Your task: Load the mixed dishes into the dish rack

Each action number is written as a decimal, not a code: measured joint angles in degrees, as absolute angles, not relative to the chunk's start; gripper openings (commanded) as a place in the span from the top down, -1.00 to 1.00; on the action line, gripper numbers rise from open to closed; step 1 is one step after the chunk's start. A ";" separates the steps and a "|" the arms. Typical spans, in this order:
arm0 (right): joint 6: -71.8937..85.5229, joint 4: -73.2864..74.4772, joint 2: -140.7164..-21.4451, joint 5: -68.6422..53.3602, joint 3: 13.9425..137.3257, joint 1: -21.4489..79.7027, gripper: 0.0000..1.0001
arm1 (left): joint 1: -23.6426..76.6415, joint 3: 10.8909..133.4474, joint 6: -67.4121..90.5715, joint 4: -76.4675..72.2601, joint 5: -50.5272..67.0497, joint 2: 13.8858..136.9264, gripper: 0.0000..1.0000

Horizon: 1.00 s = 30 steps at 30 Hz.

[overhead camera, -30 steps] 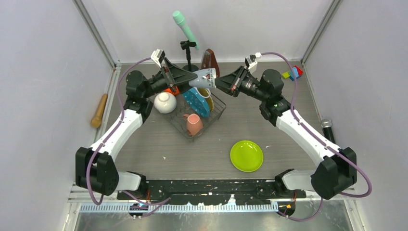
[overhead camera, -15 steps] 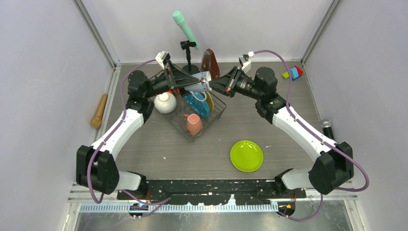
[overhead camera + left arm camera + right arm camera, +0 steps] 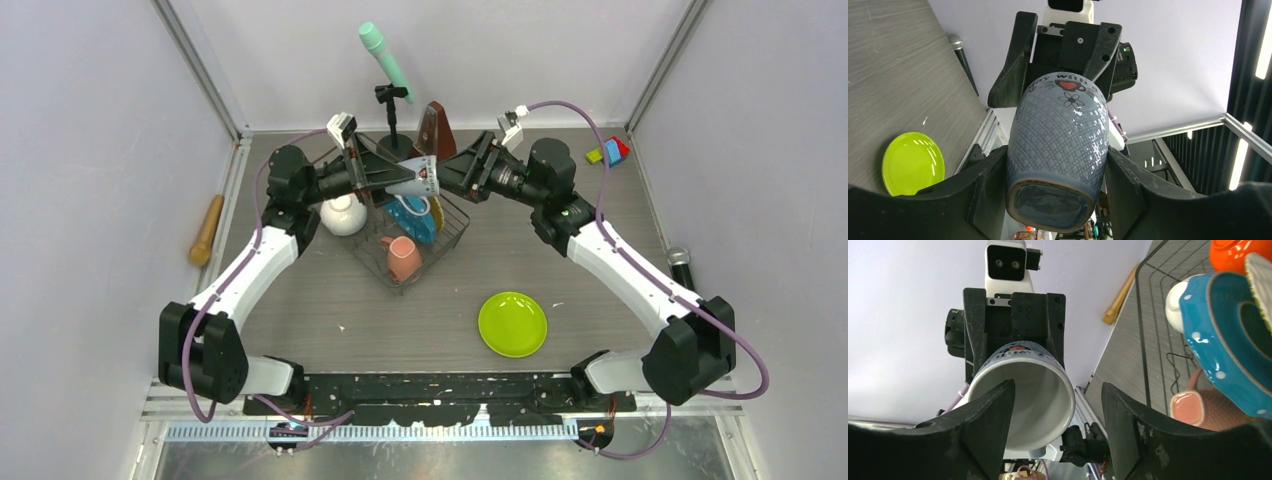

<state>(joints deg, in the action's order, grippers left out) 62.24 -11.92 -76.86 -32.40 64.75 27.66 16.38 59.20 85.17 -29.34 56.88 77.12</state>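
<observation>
The grey mug [image 3: 1055, 145] is glazed ceramic, glossy, with a fine cross-hatched relief. Its foot ring looks bare and matt, its inside smooth white. The left fingers [image 3: 983, 197] are matt black plastic. The lime plate [image 3: 512, 323] and blue plate [image 3: 1220, 340] shine. The pink mug [image 3: 1200, 407] looks matt and dimpled. The rack [image 3: 445, 240] is dark wire. The table [image 3: 600, 320] is matt grey wood-grain.

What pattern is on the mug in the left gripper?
The small grey mug: bluish lattice, red heart and black flower by the rim. Best: left wrist view.

Bright even light, soft shadows, speckled glare on small grey mug [image 3: 1055, 145], wide-angle wrist views
</observation>
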 measured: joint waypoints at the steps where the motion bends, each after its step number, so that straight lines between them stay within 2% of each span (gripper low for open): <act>1: 61.52 -11.25 -76.73 -31.81 64.79 27.66 -0.43 | 16.10 59.20 84.99 -28.75 57.01 77.12 1.00; 6: 57.49 -4.03 -74.52 -25.15 65.06 27.59 -0.45 | 13.23 59.29 81.49 -21.93 56.47 76.51 1.00; 10: 55.00 3.99 -70.35 -14.28 64.99 27.49 -0.45 | 11.90 63.18 72.77 -4.25 50.61 75.61 1.00; 15: 52.07 10.87 -63.79 -1.19 64.49 27.20 -0.45 | 11.94 76.12 60.60 24.88 31.11 75.61 1.00; 20: 48.51 15.16 -59.05 6.79 64.49 27.14 -0.45 | 11.94 88.64 53.43 45.60 10.61 77.67 1.00; 25: 45.98 18.39 -58.00 10.04 64.49 27.14 -0.45 | 11.86 96.51 49.69 57.95 -4.36 83.92 1.00; 30: 43.97 20.88 -57.87 10.94 64.49 27.14 -0.45 | 11.79 98.39 43.03 61.73 -10.24 89.91 1.00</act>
